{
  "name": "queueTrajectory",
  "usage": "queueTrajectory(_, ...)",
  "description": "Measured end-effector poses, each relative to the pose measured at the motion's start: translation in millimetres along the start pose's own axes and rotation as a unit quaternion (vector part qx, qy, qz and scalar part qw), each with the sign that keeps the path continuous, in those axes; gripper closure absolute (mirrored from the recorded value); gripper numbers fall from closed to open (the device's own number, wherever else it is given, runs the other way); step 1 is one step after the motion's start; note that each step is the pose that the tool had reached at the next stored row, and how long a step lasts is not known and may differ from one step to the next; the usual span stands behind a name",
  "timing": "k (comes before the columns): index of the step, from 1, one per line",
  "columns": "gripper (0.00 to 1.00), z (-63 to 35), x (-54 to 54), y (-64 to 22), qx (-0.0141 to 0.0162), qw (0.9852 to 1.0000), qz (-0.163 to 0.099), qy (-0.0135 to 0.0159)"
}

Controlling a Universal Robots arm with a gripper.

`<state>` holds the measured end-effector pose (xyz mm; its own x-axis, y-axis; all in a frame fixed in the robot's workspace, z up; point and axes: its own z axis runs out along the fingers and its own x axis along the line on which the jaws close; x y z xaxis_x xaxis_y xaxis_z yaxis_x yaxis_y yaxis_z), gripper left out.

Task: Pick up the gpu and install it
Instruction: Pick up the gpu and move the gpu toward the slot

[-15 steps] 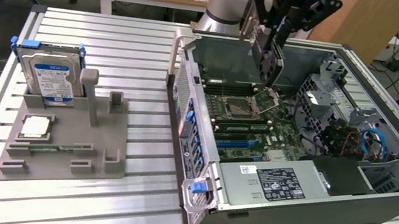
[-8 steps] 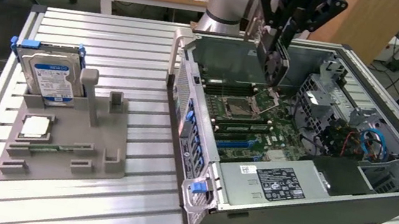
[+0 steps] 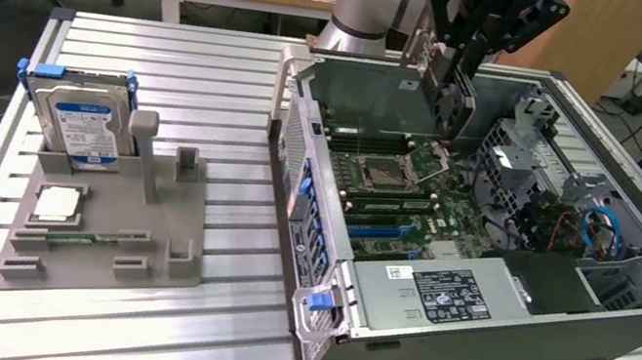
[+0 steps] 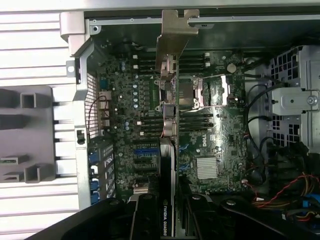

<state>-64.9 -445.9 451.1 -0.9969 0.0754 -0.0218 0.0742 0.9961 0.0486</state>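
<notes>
Since the parts wait on the desk (image 3: pixel 184 57) in a grey holder (image 3: pixel 105 241) at the exterior view's left, each stands where it can be lifted straight out: the blue-labelled hard drive (image 3: pixel 84 123) upright in its slot, a square processor chip (image 3: pixel 55 205) lying flat below it, and a narrow memory stick (image 3: pixel 72 240) just beside that. To the right of the holder the computer case (image 3: pixel 504 341) lies on its side with the panel off, so the motherboard (image 3: pixel 410 206) faces up and I can come at it from above. My jaws (image 3: pixel 464 62) are clamped on the gpu (image 3: pixel 363 93), which I carry on edge over the far part of the board. Its silver bracket does not yet point toward the case's perforated rear wall, which I judge is the way it must face for the bracket to meet that wall. In the wrist view the gpu (image 4: pixel 168 125) runs edge-on away from my jaws (image 4: pixel 170 220), pinched between my black fingers (image 4: pixel 145 215) at the labelled end, its bracket at the far end. It looks raised above the board, not seated in the blue slots (image 4: pixel 145 150). Farther right sit a metal cage and cables.
</notes>
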Motion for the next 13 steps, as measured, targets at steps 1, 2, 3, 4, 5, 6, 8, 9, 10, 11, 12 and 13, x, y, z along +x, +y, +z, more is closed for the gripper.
queueTrajectory(1,0.74,0.0,-1.4,0.1,0.0000,1.0000,0.000,0.0000)
queueTrajectory(2,0.74,0.0,-2.7,0.2,0.0000,1.0000,0.000,0.0000)
queueTrajectory(3,0.74,0.1,-4.0,0.3,0.0000,1.0000,0.000,0.0000)
queueTrajectory(4,0.74,0.1,-5.4,0.4,0.0000,1.0000,0.000,0.0000)
queueTrajectory(5,0.74,0.1,-6.7,0.5,0.0000,1.0000,0.000,0.0000)
queueTrajectory(6,0.74,0.2,-8.0,0.6,0.0000,1.0000,0.000,0.0000)
queueTrajectory(8,0.74,0.3,-10.8,0.8,0.0000,1.0000,0.000,0.0000)
queueTrajectory(9,0.74,0.3,-12.1,0.9,0.0000,1.0000,0.000,0.0000)
queueTrajectory(10,0.74,0.3,-13.4,1.0,0.0000,1.0000,0.000,0.0000)
queueTrajectory(11,0.74,0.3,-14.7,1.1,0.0001,1.0000,0.000,0.0000)
queueTrajectory(12,0.74,0.4,-16.0,1.2,0.0000,1.0000,0.000,0.0000)
queueTrajectory(13,0.74,0.4,-17.4,1.3,0.0000,1.0000,0.000,0.0000)
